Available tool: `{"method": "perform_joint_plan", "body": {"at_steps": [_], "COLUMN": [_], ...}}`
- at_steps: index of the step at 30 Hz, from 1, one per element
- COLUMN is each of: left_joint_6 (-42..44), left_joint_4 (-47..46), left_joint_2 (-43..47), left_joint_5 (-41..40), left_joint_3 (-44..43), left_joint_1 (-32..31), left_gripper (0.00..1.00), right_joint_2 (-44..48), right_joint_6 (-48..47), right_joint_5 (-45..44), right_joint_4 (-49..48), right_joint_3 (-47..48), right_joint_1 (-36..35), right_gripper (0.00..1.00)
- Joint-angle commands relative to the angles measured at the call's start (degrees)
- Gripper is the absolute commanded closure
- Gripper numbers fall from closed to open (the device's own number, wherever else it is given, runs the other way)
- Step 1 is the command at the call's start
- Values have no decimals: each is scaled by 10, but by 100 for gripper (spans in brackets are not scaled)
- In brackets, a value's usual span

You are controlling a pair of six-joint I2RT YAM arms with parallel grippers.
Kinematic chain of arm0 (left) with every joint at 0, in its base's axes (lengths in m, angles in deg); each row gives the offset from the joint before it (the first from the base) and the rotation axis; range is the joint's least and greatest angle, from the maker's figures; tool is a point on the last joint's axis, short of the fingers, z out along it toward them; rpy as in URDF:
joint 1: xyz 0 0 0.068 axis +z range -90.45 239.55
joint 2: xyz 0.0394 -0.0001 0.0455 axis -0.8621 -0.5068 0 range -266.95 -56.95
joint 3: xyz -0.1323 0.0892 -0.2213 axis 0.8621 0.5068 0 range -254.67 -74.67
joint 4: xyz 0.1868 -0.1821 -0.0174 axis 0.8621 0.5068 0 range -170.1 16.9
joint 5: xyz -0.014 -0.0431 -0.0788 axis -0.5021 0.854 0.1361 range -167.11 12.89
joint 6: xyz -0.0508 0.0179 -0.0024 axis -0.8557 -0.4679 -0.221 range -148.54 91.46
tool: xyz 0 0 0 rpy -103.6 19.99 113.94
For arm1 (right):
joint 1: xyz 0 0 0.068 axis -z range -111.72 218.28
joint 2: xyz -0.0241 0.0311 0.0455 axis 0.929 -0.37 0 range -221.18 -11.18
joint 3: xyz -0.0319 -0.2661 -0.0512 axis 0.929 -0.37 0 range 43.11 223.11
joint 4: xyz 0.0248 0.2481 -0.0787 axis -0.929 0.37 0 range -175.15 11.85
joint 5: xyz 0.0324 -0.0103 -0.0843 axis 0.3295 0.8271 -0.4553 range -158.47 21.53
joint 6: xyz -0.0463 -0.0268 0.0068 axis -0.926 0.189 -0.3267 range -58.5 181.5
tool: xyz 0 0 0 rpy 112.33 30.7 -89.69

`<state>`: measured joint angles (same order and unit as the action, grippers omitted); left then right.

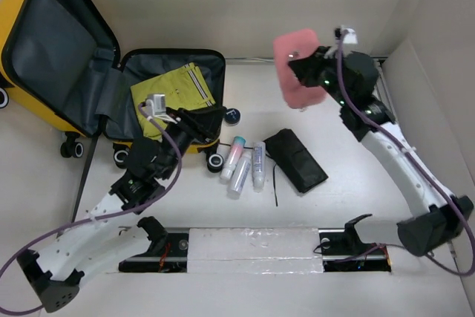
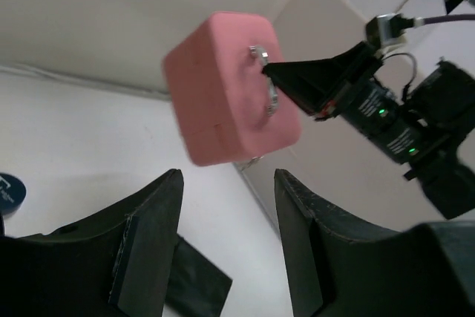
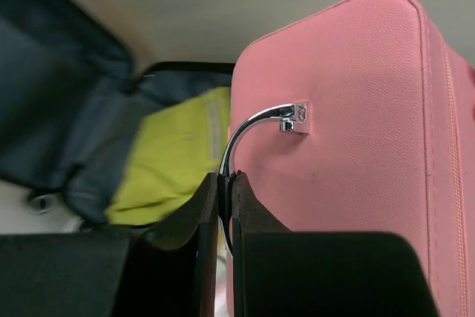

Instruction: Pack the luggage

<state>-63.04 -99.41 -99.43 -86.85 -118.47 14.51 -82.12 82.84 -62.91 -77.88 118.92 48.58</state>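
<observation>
My right gripper (image 3: 225, 183) is clamped on the chrome wire handle (image 3: 249, 128) of the small pink box-shaped case (image 3: 349, 109), held aloft, well right of the open yellow hard-shell suitcase (image 1: 56, 46) at far left. Next, I judge, it needs carrying left and lowering inside. My left gripper (image 2: 228, 180) hovers with jaws apart, empty. The case's underside is hidden.

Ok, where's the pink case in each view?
Top external: pink case upper right of centre, held in the air.
Left wrist: case centre frame, above the open left gripper.
Right wrist: case fills the right half.
Shared landmark: the right gripper pinching the case's chrome handle.
</observation>
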Motion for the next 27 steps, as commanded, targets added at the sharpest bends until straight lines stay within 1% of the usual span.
{"method": "perform_joint_plan", "body": {"at_steps": [1,2,3,4,5,6,7,8,9,10,11,12,13,14,15,16,17,18,19,20,22,23,24,25,26,27], "left_joint_6": [7,7,7,7,7,7,13,13,21,21,29,29,29,35,35,35,35,35,35,42,51,51,39,34,18,-9], "left_joint_4": [-31,-31,-25,-15,-7,1,7,15,16,22,31,39,46,59,64,69,69,79,79,79,93,109,130,169,189,205], "left_joint_2": [41,49,66,75,85,104,114,123,132,144,144,151,151,151,151,151,143,134,128,113,89,74,42,23,6,-28], "left_joint_5": [-44,-62,-70,-81,-108,-121,-136,-153,-190,-207,-225,-259,-273,-281,-287,-302,-311,-321,-331,-349,-372,-402,-414,-427,-454,-449], "left_joint_3": [-36,-36,-36,-36,-36,-36,-36,-36,-31,-25,-25,-25,-25,-25,-25,-31,-31,-31,-31,-36,-48,-65,-74,-74,-80,-80], "left_joint_1": [-3,-3,-3,-3,-3,-3,-3,-3,-3,-3,-3,-3,-3,-3,-3,-3,-3,-3,-3,-3,-3,-3,2,2,7,30], "left_gripper": [52,52,52,53,53,53,53,53,53,53,53,53,52,51,51,51,51,50,50,50,48,48,48,48,47,44], "right_joint_2": [-76,-101,-126,-184,-215,-248,-283,-354,-392,-428,-499,-530,-552,-564,-564,-546,-527,-488,-470,-454,-394,-372,-349,-301,-277,-252], "right_joint_6": [70,84,98,131,148,165,181,206,221,235,250,257,262,262,262,262,262,262,262,255,236,224,210,188,180,175], "right_joint_5": [69,75,82,90,100,114,114,122,122,122,122,130,148,160,160,154,148,148,148,160,166,173,173,173,173,168], "right_joint_4": [-200,-226,-252,-275,-323,-341,-350,-358,-358,-358,-352,-319,-309,-309,-309,-318,-335,-351,-363,-363,-368,-368,-363,-357,-351,-351], "right_joint_3": [56,85,105,126,149,206,242,279,360,404,447,490,545,545,539,516,446,410,381,330,272,242,181,148,117,50], "right_joint_1": [-76,-111,-127,-140,-153,-175,-186,-195,-211,-219,-224,-224,-224,-224,-216,-206,-200,-194,-187,-171,-155,-143,-137,-131,-118,-112], "right_gripper": [100,100,100,100,100,100,100,100,100,100,80,63,50,40,35,35,33,31,31,31,39,41,41,52,58,62]}}
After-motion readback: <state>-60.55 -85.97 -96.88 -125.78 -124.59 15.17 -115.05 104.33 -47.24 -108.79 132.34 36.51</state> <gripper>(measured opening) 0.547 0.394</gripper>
